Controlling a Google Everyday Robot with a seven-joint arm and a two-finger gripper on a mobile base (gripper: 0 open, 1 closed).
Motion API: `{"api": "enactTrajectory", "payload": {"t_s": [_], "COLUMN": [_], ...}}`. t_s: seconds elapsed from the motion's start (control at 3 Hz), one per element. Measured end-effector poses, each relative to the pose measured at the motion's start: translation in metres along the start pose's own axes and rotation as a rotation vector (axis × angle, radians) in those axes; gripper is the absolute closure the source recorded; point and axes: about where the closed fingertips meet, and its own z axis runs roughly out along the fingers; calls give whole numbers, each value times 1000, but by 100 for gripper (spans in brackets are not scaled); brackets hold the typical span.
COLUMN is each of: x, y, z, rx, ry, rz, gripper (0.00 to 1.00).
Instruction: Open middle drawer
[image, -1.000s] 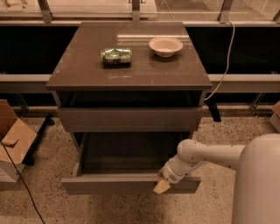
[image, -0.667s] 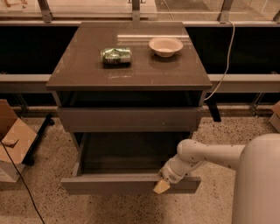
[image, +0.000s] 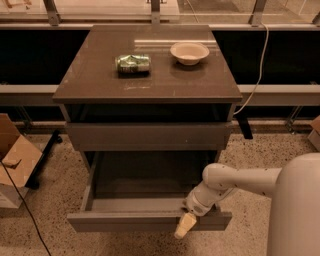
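My gripper hangs over the front panel of the middle drawer, right of its centre (it is open, not clamped there). The drawer stands far out of the cabinet, its inside bare. Above it is the top drawer front. Farther back, on the cabinet top, lie a crushed green can and a pale bowl.

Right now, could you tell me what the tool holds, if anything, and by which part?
The tool is at the front edge of the pulled-out drawer, right of centre; it is open and does not grip that edge.
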Motion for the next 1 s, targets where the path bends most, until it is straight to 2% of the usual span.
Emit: {"api": "enactTrajectory", "payload": {"t_s": [0.33, 1.0], "x": [26, 24], "y": [32, 37], "z": [12, 6], "rx": [-57, -57], "ry": [36, 36], "rz": [37, 37], "gripper": [0, 0]}}
